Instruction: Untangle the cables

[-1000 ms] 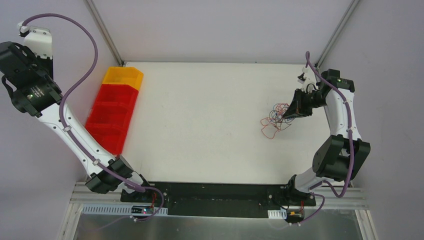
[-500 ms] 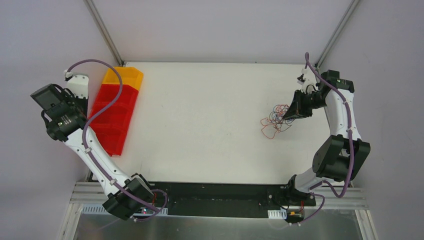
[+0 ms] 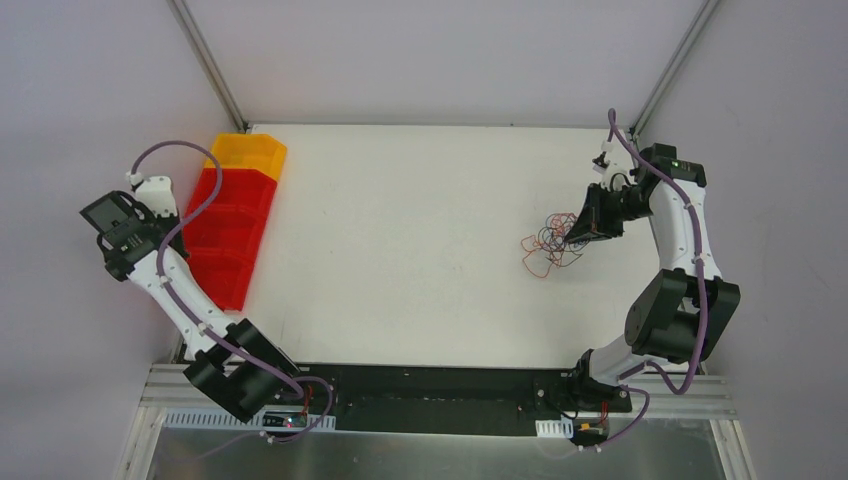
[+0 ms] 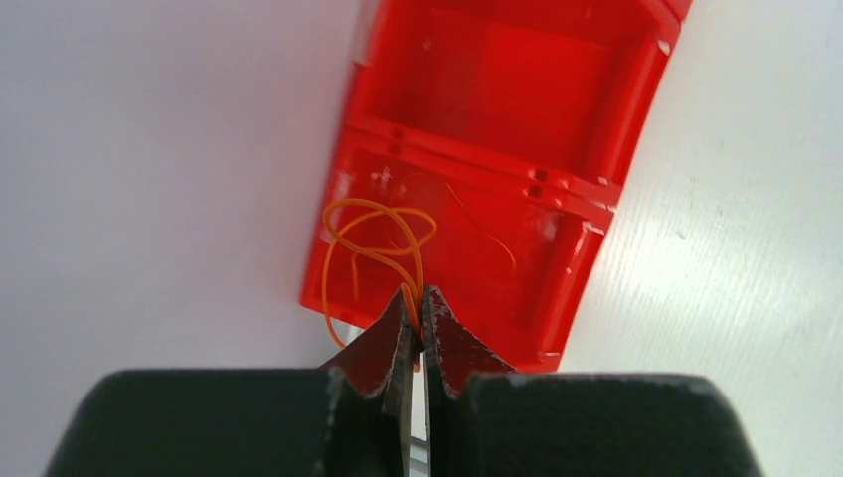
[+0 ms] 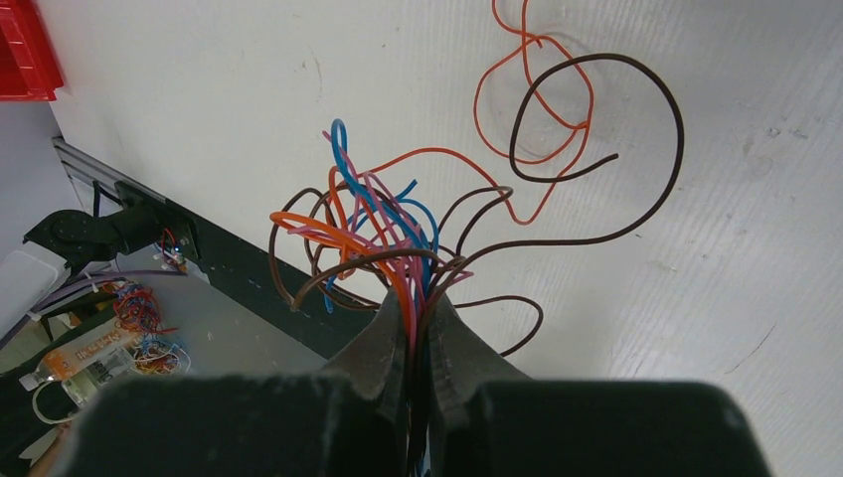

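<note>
Table point(image 3: 400, 250): right end effector point(image 5: 420, 298) pinches one tangle point(image 3: 550, 241), left end effector point(image 4: 416, 303) one wire point(image 4: 383, 229).

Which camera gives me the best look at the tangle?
Right wrist: the tangle fills the frame, colours distinct, strands pinched in the right gripper. Top view shows only a small knot there. Left wrist shows none of it, just one orange wire over a red bin.

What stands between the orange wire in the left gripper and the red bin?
Nothing visible does. The left gripper pinches the orange wire, and the left wrist view shows its loop directly against the red bin.
</note>
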Controlling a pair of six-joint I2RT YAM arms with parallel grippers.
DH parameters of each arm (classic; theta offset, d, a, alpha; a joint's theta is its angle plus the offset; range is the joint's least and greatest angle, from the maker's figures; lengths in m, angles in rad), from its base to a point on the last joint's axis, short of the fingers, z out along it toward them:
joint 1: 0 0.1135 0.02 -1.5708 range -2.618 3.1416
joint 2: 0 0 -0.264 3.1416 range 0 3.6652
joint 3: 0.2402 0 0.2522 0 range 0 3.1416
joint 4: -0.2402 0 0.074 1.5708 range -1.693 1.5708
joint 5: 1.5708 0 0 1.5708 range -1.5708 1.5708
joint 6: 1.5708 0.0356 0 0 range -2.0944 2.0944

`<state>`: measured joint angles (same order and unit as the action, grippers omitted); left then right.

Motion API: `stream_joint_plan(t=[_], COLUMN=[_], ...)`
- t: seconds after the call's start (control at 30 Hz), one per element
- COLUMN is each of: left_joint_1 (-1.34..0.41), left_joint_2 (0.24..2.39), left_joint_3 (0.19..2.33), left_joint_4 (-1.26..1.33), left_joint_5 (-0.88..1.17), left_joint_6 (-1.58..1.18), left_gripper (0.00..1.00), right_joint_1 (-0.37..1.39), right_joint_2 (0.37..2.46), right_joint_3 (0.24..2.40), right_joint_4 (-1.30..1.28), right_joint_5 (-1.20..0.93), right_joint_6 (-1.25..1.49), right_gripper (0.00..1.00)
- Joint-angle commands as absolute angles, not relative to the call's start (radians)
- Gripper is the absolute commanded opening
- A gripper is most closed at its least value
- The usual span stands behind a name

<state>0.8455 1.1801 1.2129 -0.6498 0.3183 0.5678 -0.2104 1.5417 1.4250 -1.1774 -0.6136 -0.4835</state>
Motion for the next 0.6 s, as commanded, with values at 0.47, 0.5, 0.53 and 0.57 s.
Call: stream_joint_plan(t=[0.47,0.5,0.53,0.57], left_joint_1=[0.889,0.890,0.889,0.888], left_joint_2=[1.314,1.318,1.318,1.311], left_joint_3=[0.999,1.030,1.061,1.094], left_joint_4=[-0.519,-0.552,-0.595,-0.648], left_joint_5=[0.356,0.364,0.381,0.403], left_joint_6=[0.688,0.690,0.692,0.692], left_gripper=[0.07,0.17,0.30,0.45], right_joint_1=[-0.202,-0.202,-0.202,-0.201], right_joint_2=[1.515,1.519,1.520,1.521], right_joint_3=[1.420,1.423,1.426,1.427], right_joint_4=[-1.207,-1.207,-1.207,-1.207], right_joint_5=[-0.618,-0.624,-0.627,-0.632], right_joint_6=[-0.501,-0.497,-0.495,-0.493], right_gripper=[0.00,0.00,0.00,0.00])
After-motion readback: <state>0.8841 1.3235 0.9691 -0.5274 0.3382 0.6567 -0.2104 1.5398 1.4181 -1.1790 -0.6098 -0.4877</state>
